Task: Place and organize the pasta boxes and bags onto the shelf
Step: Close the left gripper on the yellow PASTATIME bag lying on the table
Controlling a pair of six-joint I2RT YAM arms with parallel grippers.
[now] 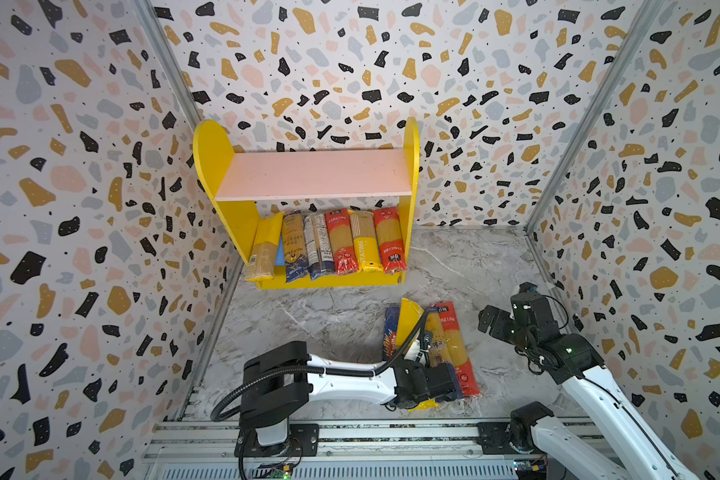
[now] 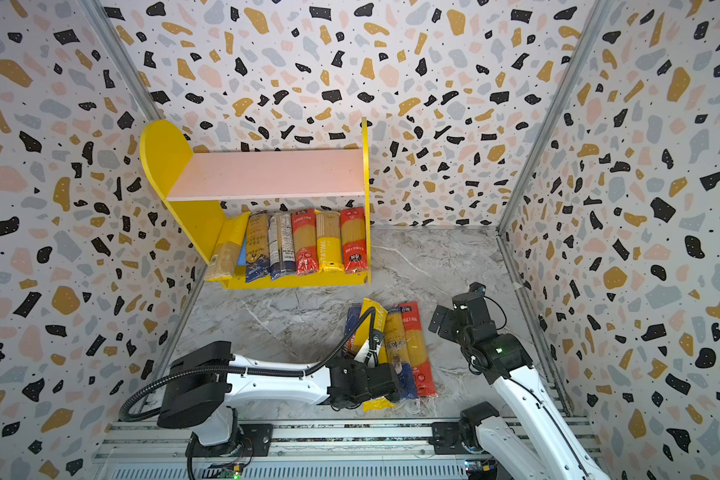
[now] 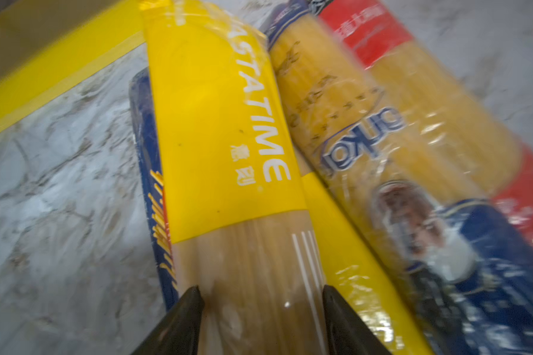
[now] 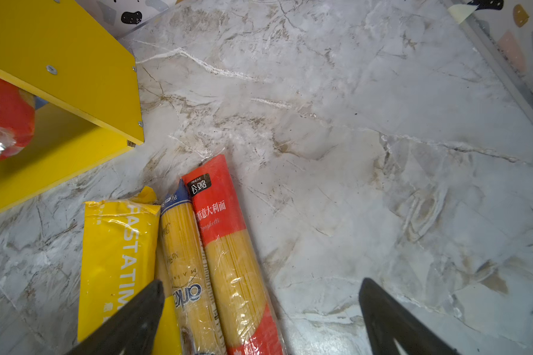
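Observation:
On the marble floor lie several pasta packs side by side. A yellow PASTATIME pack (image 1: 408,320) (image 3: 222,123) (image 4: 114,246) rests slanted on top of a dark blue pack (image 1: 389,332) (image 3: 145,153) and another yellow one (image 3: 351,246). My left gripper (image 3: 262,292) (image 1: 433,384) is open around its noodle end, one finger to each side. Beside it lie a clear pack with blue ends (image 3: 336,107) (image 4: 182,246) and a red pack (image 1: 458,345) (image 4: 228,230). My right gripper (image 4: 260,285) (image 1: 493,322) hangs open to the right of the pile, holding nothing. The shelf (image 1: 213,153) holds several packs (image 1: 341,241) leaning on its lower board.
The shelf's pink upper board (image 1: 312,174) is bare. Patterned walls (image 1: 80,208) close in the left, back and right sides. An aluminium rail (image 1: 350,432) carrying both arm bases runs along the front. Bare marble floor (image 1: 474,266) lies between the shelf and the right wall.

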